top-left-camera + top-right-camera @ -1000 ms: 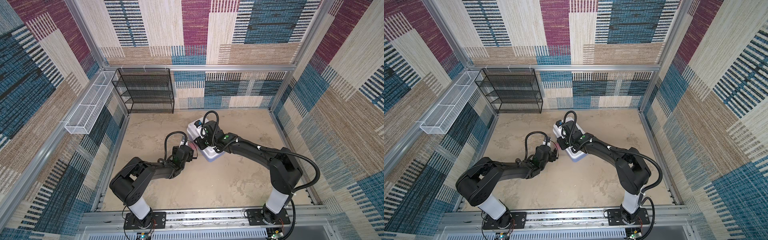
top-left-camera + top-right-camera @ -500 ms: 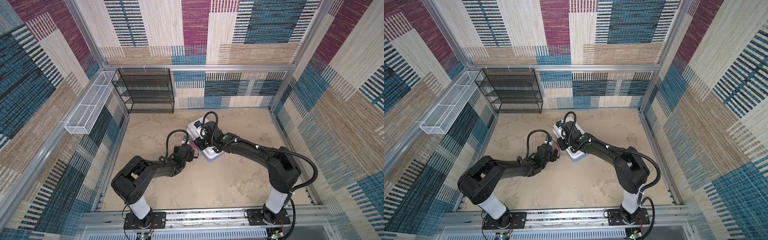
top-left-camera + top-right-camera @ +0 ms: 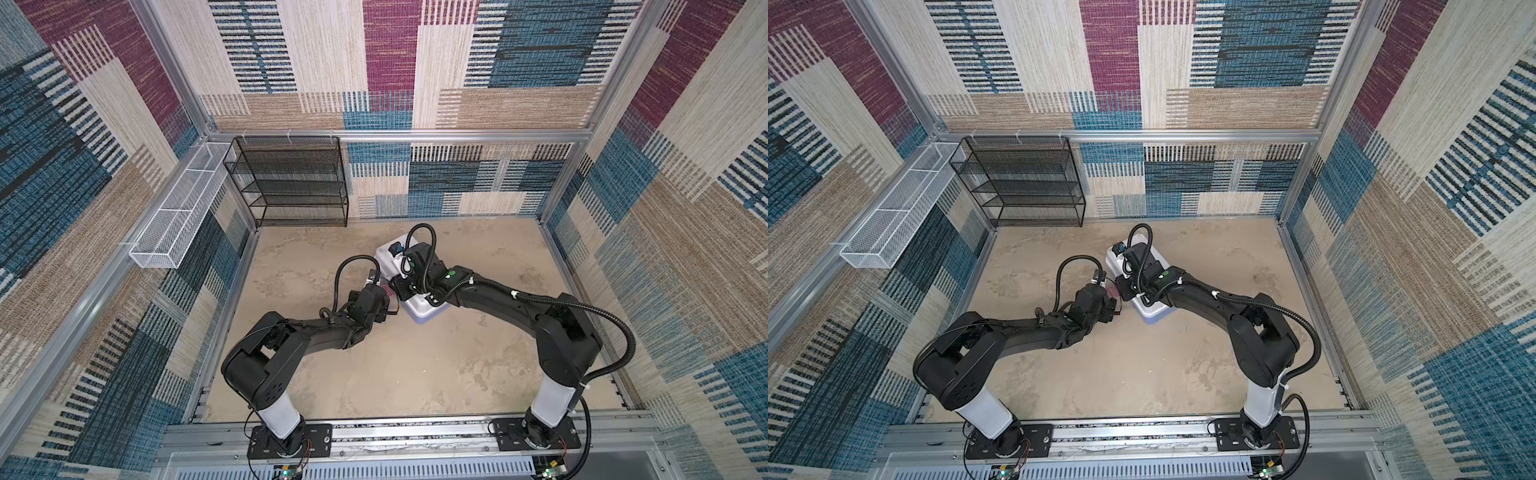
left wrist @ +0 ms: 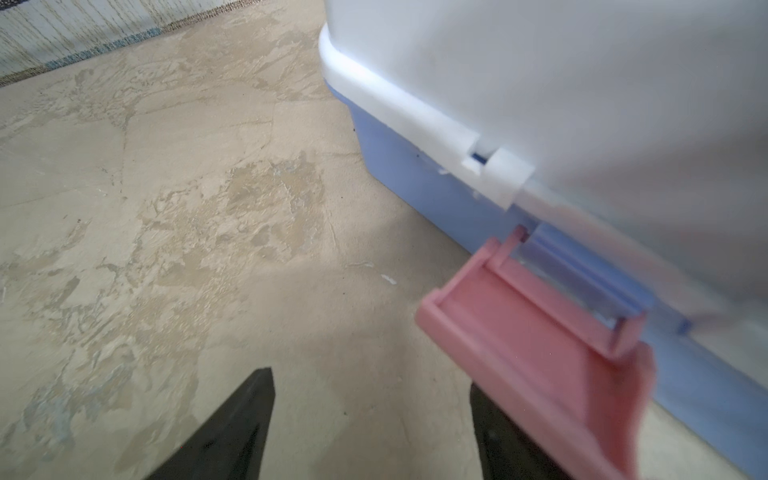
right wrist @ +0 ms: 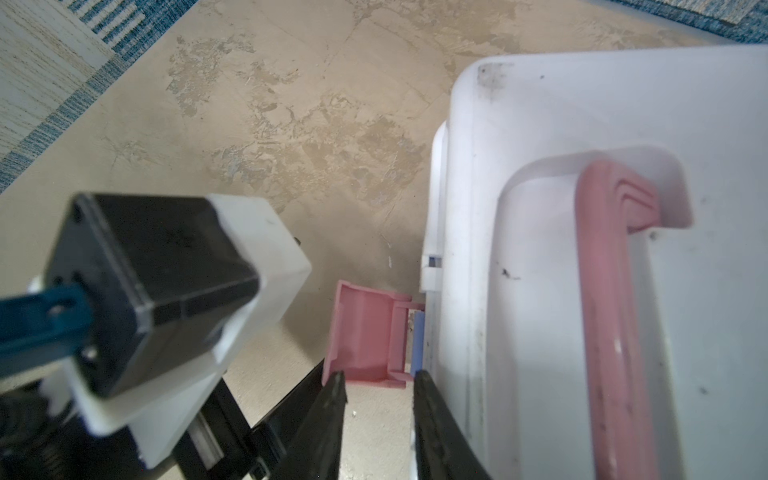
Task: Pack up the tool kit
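The tool kit [image 3: 424,311] [image 3: 1155,310] stands mid-floor, its white lid [image 5: 540,104] down on the light blue base [image 4: 415,183]. The pink handle [image 5: 615,291] lies flat in the lid's recess. The pink latch [image 4: 532,345] [image 5: 365,332] sticks out from the kit's side, unfastened. My left gripper [image 4: 374,415] [image 3: 388,305] is low beside the kit and open; the latch overlaps one fingertip, with bare floor between the fingers. My right gripper [image 5: 380,388] [image 3: 400,291] points down along the same side, jaws narrowly apart just short of the latch, nothing between them.
A black wire-mesh rack [image 3: 291,183] stands against the back wall at the left. A white wire basket [image 3: 178,216] hangs on the left wall. The left arm's wrist camera [image 5: 166,291] sits close beside my right gripper. Both arms crowd the kit's left side.
The left arm has crept a little closer to the kit's latch side. The right gripper's jaws have narrowed slightly. The kit has not moved.
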